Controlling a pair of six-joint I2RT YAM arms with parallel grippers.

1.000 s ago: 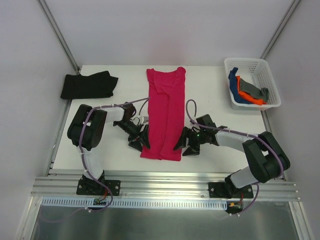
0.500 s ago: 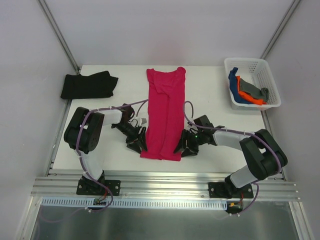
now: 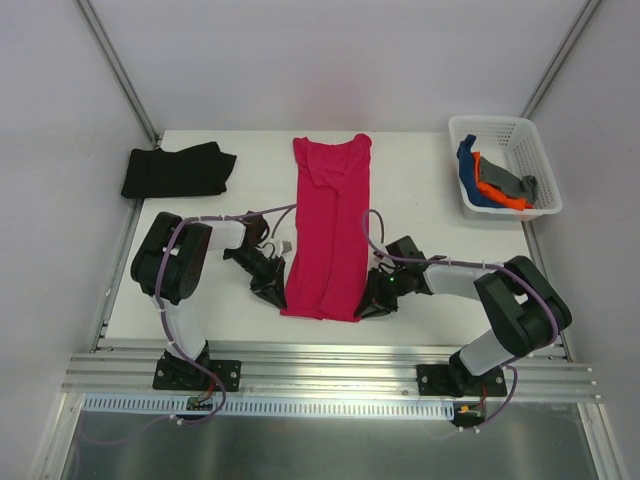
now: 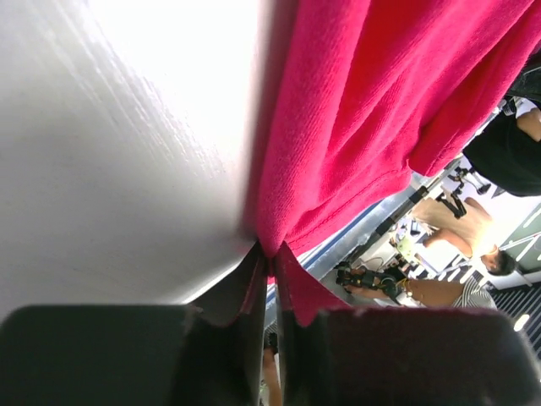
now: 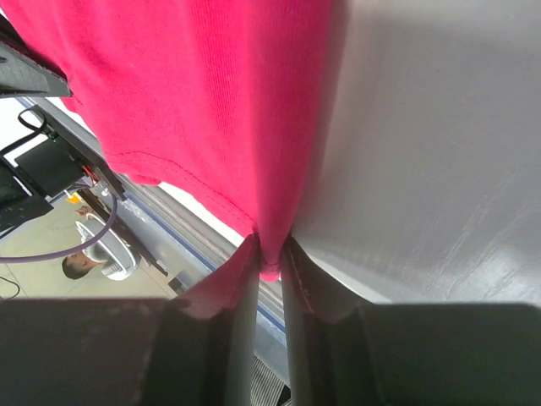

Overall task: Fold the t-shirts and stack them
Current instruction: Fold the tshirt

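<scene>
1. On the white worktop (image 3: pixel 430 200), seen from above, the pink shirt (image 3: pixel 328 230) lies flat as a long narrow strip, neck at the far end. The left tool (image 3: pixel 272 291) and right tool (image 3: pixel 374 300) sit at its two near corners, one on each side. A black shirt (image 3: pixel 178 170) lies at the far left. Blue, orange and grey spare shirts (image 3: pixel 495 180) sit in the basket (image 3: pixel 505 125) at the far right.
2. At the left wrist, the left tool is pressed together on the pink shirt's hem corner. The cloth is pinched between its fingers, low against the worktop.
3. At the right wrist, the right tool likewise pinches the opposite hem corner, with a small tuck of cloth caught between its fingers.
4. As I judge it, the step in hand is gripping the hem for the lengthwise fold. The next move calls for lifting both corners together and carrying them evenly toward the neck, so the strip does not skew.
5. No brand, label or writing can be read in any view.
</scene>
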